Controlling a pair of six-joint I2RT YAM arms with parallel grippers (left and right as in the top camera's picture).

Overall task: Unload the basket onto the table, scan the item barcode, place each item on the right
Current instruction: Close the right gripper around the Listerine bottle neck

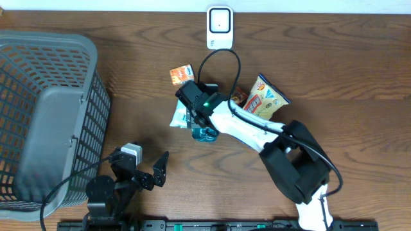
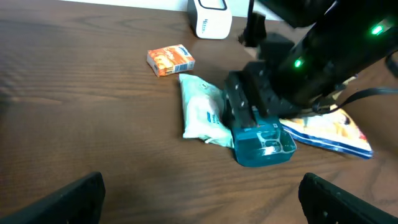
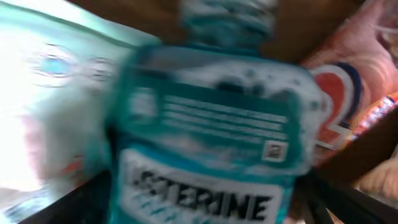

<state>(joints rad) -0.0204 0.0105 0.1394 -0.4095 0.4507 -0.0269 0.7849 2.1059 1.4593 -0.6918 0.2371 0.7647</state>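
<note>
Dark brown wooden table [image 1: 334, 58] fills the scene. The right gripper [image 1: 200, 123] hangs low with its jaws wide astride a teal, clear-plastic mouthwash bottle [image 3: 211, 137]; whether the pads already bear on it I cannot tell. The bottle lies flat near the table's middle, label up. It touches a white-and-green soft wipes pack [image 2: 202, 112] on one side and sits just beside a yellow crinkly snack bag [image 1: 266, 97] on the other.

I judge it stiff, smooth and fairly heavy, with liquid that will slosh. The best hold is across the body's narrow sides at mid-height, leaving the printed label bare for the white scanner [image 1: 219, 27].

The left gripper [image 2: 205, 208] rests spread wide and empty, well apart from the bottle.
</note>
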